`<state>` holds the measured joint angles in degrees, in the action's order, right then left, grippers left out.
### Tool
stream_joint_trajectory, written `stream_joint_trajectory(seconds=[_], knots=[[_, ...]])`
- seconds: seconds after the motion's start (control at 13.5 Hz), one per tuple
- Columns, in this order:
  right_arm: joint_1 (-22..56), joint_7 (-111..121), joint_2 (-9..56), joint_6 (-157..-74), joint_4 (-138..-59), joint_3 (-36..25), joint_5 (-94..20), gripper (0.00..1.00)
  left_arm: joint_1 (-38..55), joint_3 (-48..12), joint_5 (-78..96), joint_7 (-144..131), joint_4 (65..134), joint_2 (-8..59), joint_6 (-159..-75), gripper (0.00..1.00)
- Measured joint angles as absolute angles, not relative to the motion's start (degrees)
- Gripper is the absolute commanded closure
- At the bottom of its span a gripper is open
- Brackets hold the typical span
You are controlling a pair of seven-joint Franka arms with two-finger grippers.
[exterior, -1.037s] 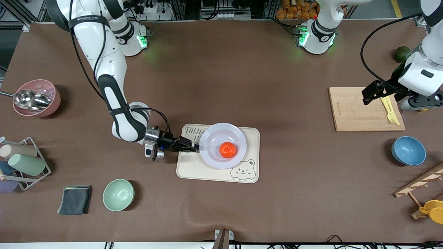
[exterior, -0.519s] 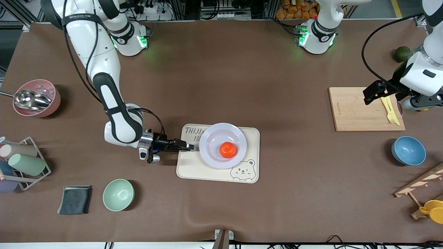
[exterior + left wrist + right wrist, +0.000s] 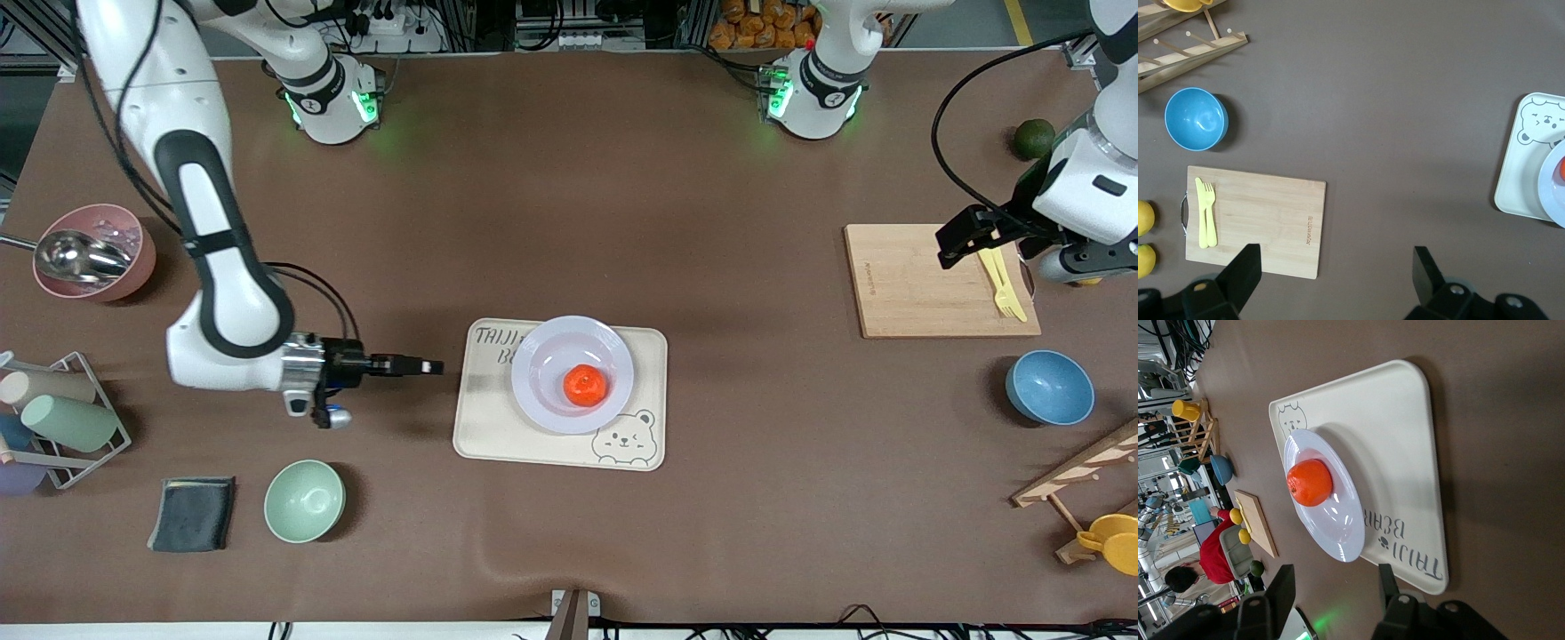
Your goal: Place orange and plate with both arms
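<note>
The orange (image 3: 585, 385) lies in the middle of the pale lavender plate (image 3: 535, 354), which sits on the cream bear-print tray (image 3: 494, 436). My right gripper (image 3: 430, 366) is open and empty, low over the table beside the tray, toward the right arm's end. Its wrist view shows the orange (image 3: 1309, 482), the plate (image 3: 1341, 537) and the tray (image 3: 1405, 433) ahead of the open right gripper (image 3: 1335, 580). My left gripper (image 3: 949, 247) is open and empty, up over the wooden cutting board (image 3: 916, 284); it also shows in its wrist view (image 3: 1336, 259).
A yellow fork (image 3: 1000, 283) lies on the cutting board. A blue bowl (image 3: 1049, 387), a wooden rack (image 3: 1080, 471) and a dark green fruit (image 3: 1034, 138) are at the left arm's end. A mint bowl (image 3: 304, 500), dark cloth (image 3: 193, 513), cup rack (image 3: 62, 418) and pink bowl (image 3: 96, 253) are at the right arm's end.
My right gripper has drawn back from the plate's rim, off the tray, toward the right arm's end of the table. The plate and orange have stayed put. The left arm has barely moved.
</note>
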<state>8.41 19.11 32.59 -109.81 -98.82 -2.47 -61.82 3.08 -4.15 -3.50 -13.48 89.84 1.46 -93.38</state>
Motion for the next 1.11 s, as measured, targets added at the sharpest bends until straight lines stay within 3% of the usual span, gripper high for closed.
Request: stream_joint_trajectory(seconds=[0.07,0.22,0.52,1.11], knots=[[6.06,18.52,32.04,-106.92,-98.03,-2.55,-59.09,0.22,3.08,-4.15,-3.50,-13.48,89.79,1.44,-93.37,0.00],[1.67,18.37,31.69,-101.87,-95.84,-2.63,-54.23,0.00,3.07,-4.15,-3.50,-13.48,89.68,1.37,-93.30,0.00],[-2.23,18.28,29.58,-97.98,-91.13,-3.16,-40.90,0.00,2.97,-4.14,-3.50,-13.48,88.91,1.24,-93.13,0.00],[-5.27,18.13,11.08,-95.34,-89.24,-4.25,-13.83,0.00,2.53,-4.13,-1.66,-13.41,88.85,1.17,-92.60,0.00]])
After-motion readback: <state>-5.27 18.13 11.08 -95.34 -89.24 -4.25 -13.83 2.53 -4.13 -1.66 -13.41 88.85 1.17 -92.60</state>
